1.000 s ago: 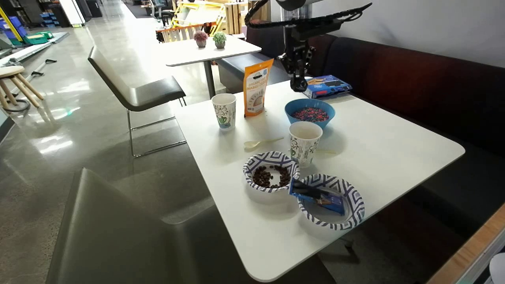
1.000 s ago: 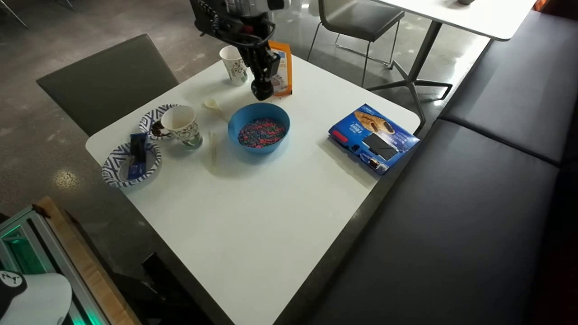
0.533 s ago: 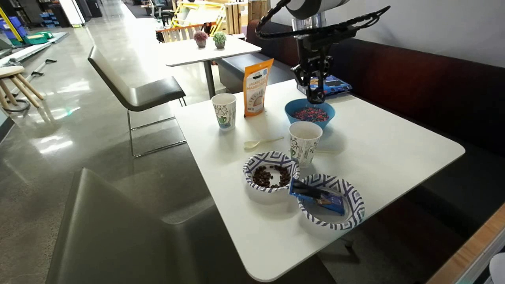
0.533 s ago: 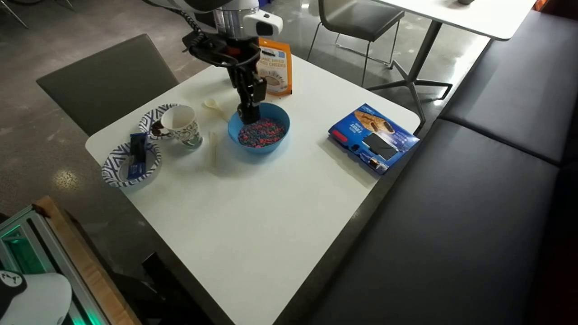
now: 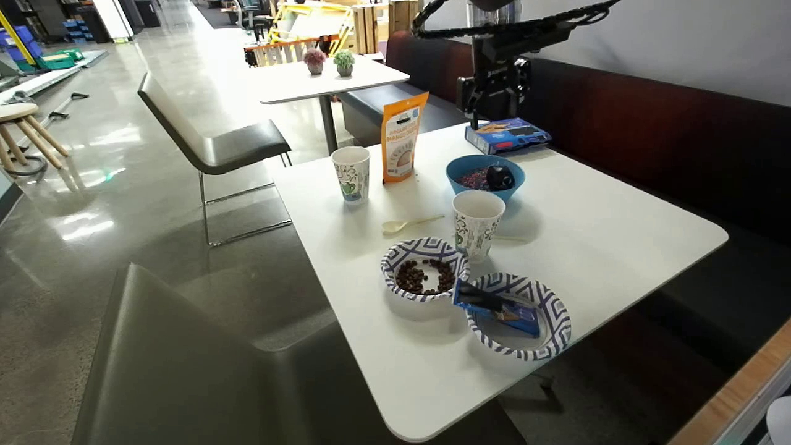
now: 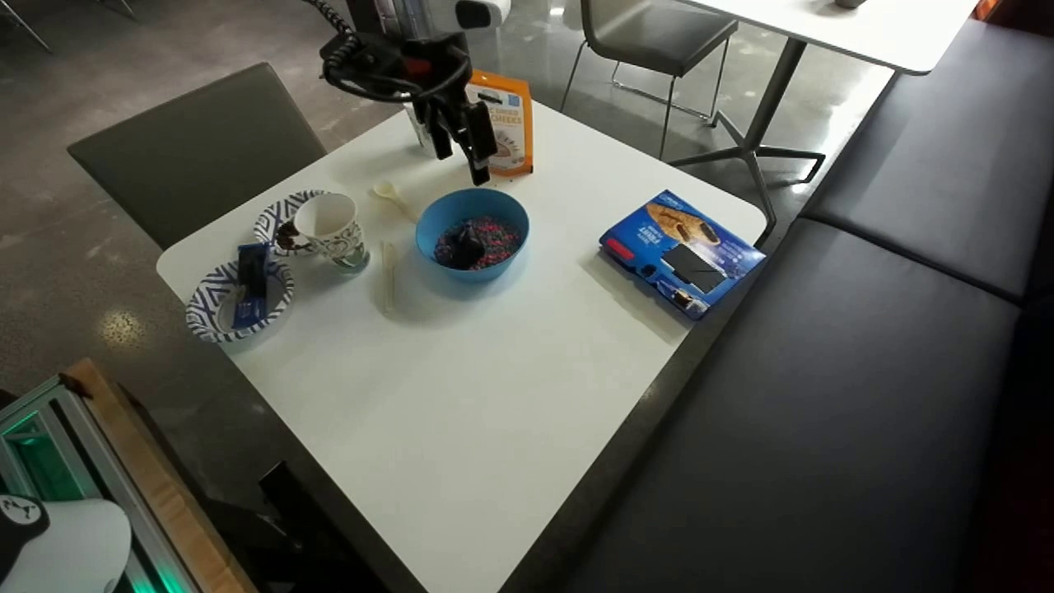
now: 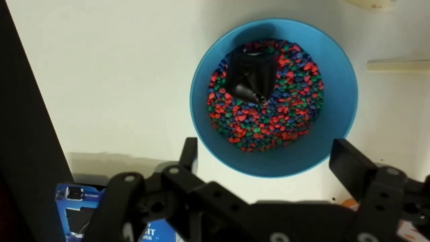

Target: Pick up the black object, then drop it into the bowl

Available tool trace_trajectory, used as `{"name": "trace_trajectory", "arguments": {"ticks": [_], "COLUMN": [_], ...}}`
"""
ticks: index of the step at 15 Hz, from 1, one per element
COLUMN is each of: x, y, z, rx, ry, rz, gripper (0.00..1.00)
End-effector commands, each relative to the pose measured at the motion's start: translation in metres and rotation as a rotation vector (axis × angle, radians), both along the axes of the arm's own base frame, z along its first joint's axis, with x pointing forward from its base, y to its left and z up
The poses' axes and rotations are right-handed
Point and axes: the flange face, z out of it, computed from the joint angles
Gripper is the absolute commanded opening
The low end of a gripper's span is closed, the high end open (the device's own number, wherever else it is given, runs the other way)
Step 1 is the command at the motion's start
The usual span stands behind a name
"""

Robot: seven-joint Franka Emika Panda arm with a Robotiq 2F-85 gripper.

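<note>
Opens over a polished grey floor (image 5: 80, 266) streaked with bright reflections (image 5: 86, 230).
Runs past the white desk (image 5: 605, 210) and two grey chairs (image 5: 241, 145) to a farther white table (image 5: 296, 85), bounded on one side by a dark padded bench (image 5: 618, 117) below a pale grey wall (image 5: 692, 49), with a wooden stool (image 5: 17, 112) well apart from the desk.
</note>
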Motion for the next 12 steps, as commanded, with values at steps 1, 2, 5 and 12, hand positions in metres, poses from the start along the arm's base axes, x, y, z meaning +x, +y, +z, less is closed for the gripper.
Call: {"name": "trace_trajectory", "arguments": {"ticks": [1,2,5,12], "x": [-0.040,-0.049,-0.074,-0.072], "y": [0.015,0.018,0.019,0.015], "z": [0.032,0.040,0.063,0.069], "rx": [0.041,0.042,0.073,0.080], "ry": [-0.042,-0.053,-0.122,-0.136], "rz": [0.035,0.044,0.130,0.178], "gripper": [1.00,1.00,1.00,1.00]}}
